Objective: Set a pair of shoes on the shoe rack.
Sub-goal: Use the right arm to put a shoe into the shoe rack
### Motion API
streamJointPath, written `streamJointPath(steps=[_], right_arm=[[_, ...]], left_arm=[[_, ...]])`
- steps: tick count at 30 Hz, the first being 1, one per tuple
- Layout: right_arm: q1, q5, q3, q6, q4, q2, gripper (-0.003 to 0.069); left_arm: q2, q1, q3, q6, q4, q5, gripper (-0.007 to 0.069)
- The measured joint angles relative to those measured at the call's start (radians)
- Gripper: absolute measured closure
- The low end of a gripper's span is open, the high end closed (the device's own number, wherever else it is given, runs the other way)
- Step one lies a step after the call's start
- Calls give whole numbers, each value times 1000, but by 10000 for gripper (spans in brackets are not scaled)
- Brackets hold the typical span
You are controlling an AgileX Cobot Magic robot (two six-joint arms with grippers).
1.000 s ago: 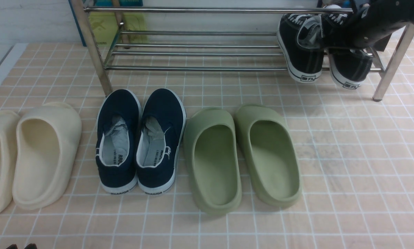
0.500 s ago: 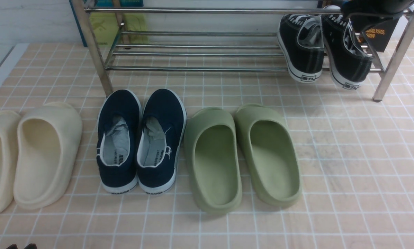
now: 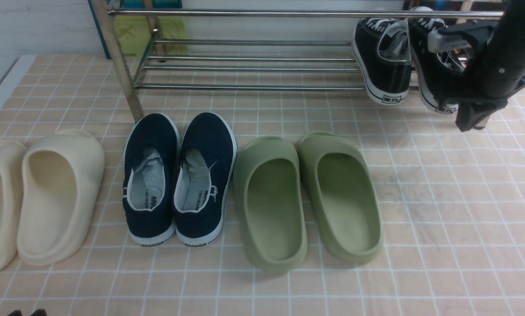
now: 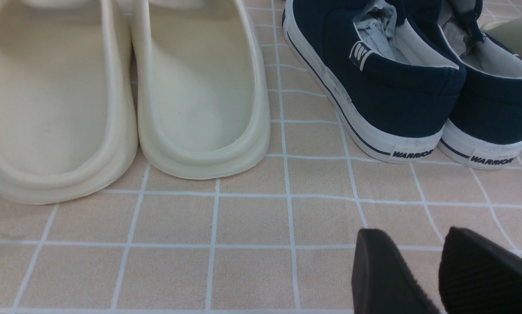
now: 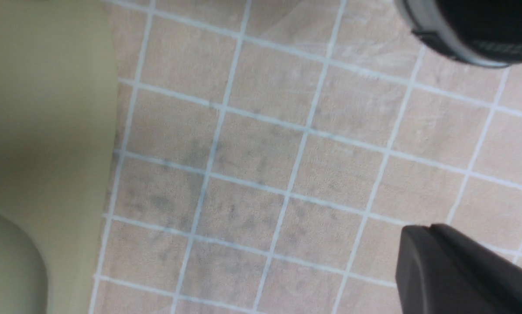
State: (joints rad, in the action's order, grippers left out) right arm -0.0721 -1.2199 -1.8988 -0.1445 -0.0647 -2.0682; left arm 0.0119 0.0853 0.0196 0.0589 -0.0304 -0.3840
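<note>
Two black canvas sneakers with white soles rest heel-out on the lower bars at the right end of the silver shoe rack [image 3: 253,86]. The left sneaker [image 3: 383,61] shows in full. My right arm partly hides the right sneaker [image 3: 436,87]. My right gripper [image 3: 466,126] hangs tip-down just in front of that sneaker, apart from it, shut and empty. In the right wrist view its fingers [image 5: 420,233] are pressed together over bare floor, with a sneaker heel [image 5: 475,35] at the frame's edge. My left gripper [image 4: 413,237] is open and empty low over the floor, and its tips [image 3: 26,312] show in the front view.
On the tiled floor in front of the rack stand navy slip-ons [image 3: 179,180], olive-green slides [image 3: 306,197] and cream slides [image 3: 38,197]. The rack's left leg [image 3: 120,66] slants down to the floor. My right arm covers the rack's right leg.
My right arm has let go of the right sneaker, pulled back from the rack and swung down in front of it. Both sneakers stay on the bars. The left arm has not moved.
</note>
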Motion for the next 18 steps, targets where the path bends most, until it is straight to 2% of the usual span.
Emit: streamJointPath(steps=[6, 18], right_arm=[[0, 221, 3, 0, 38, -23, 673], [0, 238, 9, 0, 65, -14, 665]], left_arm=[[0, 0, 0, 0, 0, 0, 385], [0, 0, 0, 0, 0, 0, 385]])
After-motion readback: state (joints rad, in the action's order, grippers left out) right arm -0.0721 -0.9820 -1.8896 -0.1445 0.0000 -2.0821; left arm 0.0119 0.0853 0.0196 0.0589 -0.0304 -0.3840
